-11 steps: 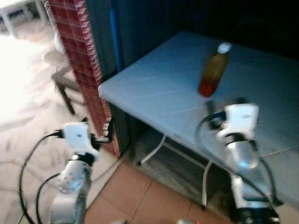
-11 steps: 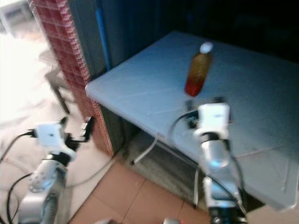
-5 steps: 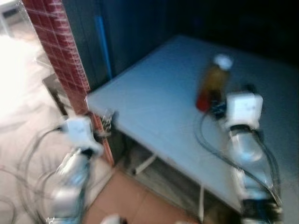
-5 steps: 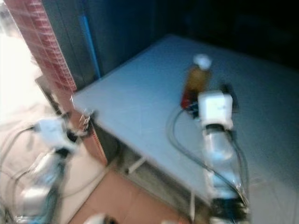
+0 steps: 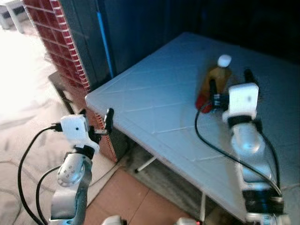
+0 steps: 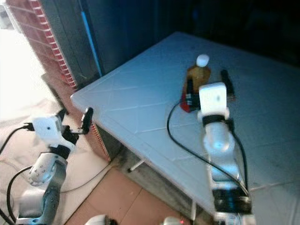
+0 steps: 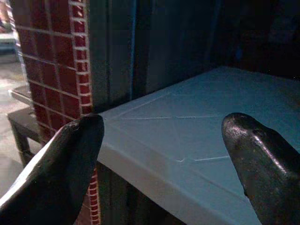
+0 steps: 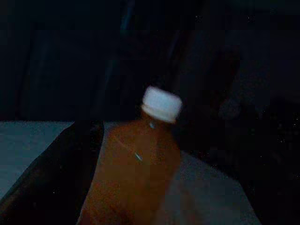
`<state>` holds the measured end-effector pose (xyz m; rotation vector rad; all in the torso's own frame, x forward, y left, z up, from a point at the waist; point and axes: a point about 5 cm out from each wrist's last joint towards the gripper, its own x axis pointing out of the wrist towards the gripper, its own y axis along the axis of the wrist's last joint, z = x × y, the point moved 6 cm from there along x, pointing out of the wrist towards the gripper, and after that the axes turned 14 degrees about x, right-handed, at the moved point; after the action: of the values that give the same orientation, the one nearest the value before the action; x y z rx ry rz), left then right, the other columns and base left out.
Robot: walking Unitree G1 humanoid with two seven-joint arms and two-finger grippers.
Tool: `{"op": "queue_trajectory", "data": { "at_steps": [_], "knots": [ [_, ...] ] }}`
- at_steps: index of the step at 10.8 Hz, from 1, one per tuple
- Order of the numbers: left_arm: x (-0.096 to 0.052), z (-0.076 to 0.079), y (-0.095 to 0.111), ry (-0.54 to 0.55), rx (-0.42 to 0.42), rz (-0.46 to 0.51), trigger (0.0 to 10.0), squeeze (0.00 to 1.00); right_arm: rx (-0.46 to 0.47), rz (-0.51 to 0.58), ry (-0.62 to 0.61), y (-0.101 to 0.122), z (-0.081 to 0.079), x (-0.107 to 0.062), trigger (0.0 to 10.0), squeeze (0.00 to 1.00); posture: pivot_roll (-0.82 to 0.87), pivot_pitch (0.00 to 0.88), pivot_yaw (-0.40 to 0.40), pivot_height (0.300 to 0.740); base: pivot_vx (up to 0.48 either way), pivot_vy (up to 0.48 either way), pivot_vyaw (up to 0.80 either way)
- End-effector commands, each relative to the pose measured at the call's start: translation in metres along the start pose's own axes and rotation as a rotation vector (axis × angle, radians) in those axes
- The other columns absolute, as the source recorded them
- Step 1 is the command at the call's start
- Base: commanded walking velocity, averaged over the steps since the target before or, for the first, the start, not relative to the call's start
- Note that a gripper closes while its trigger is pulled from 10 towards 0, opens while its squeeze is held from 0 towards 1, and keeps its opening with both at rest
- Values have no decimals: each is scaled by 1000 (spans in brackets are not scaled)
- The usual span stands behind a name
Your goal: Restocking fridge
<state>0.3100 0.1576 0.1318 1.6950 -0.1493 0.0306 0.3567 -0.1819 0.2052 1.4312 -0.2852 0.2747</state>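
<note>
1. My right gripper (image 5: pixel 229 80), fingers apart, now flanks the amber white-capped plastic bottle (image 5: pixel 214 84); earlier it sat short of it.
2. The bottle stands mid pale-blue bench (image 5: pixel 154 112).
3. My left gripper (image 5: pixel 96 121), fingers spread, hovers off the bench's corner edge beside the red-tiled pillar (image 5: pixel 51 42).

Setting: domestic interior, likely utility or back area of home; exact room cannot be told. Evidence: white folding plastic table (image 5: pixel 154 108) on metal legs; red glazed-tile pillar (image 5: pixel 56 51) at table corner; dark wall panels with blue pipe (image 5: pixel 105 42) behind; terracotta floor tiles (image 5: pixel 131 197) underfoot; pale patterned floor (image 5: pixel 23 122) in bright daylight beyond; dark stool or low bench (image 5: pixel 63 89) beside pillar.
</note>
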Motion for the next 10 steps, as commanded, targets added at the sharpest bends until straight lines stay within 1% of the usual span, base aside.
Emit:
{"op": "queue_trajectory", "data": {
  "at_steps": [1, 2, 4, 5, 6, 8, 9, 10],
  "knots": [
    [-2, -4, 0, 13, 12, -6, 10000, 0, -4, 7, 15, 2, -3, 3, 10000, 0, -13, 67, 33, 740, 0, 0, 0],
    [-4, -1, -2, 7, 10, -13, 10000, 0, -2, 11, 8, 3, -1, 9, 10000, 0, -13, 69, 35, 740, 0, 0, 0],
    [-5, 5, -3, -16, -6, -22, 10000, 0, -20, 34, -25, 10, 11, 29, 10000, 0, -6, 76, 43, 740, 0, 0, 0],
    [-6, 6, -4, -18, -11, -30, 10000, 0, -24, 35, -30, 11, 12, 35, 10000, 0, 2, 79, 47, 740, 0, 0, 0],
    [-7, 7, -3, -31, 4, -28, 10000, 0, -12, 44, -57, 14, 17, 45, 10000, 0, 16, 74, 52, 740, 0, 0, 0],
    [-8, 5, -3, -30, 13, -32, 10000, 0, 33, 42, -81, 12, 18, 52, 10000, 0, 23, 71, 53, 740, 0, 0, 0],
    [-7, 4, -3, -31, 17, -31, 10000, 0, 74, 53, -67, 15, 14, 59, 10000, 0, 27, 66, 54, 740, 0, 0, 0],
    [-7, 4, -3, -33, 18, -30, 10000, 0, 78, 60, -58, 17, 12, 62, 10000, 0, 27, 66, 54, 740, 0, 0, 0]
  ]
}}
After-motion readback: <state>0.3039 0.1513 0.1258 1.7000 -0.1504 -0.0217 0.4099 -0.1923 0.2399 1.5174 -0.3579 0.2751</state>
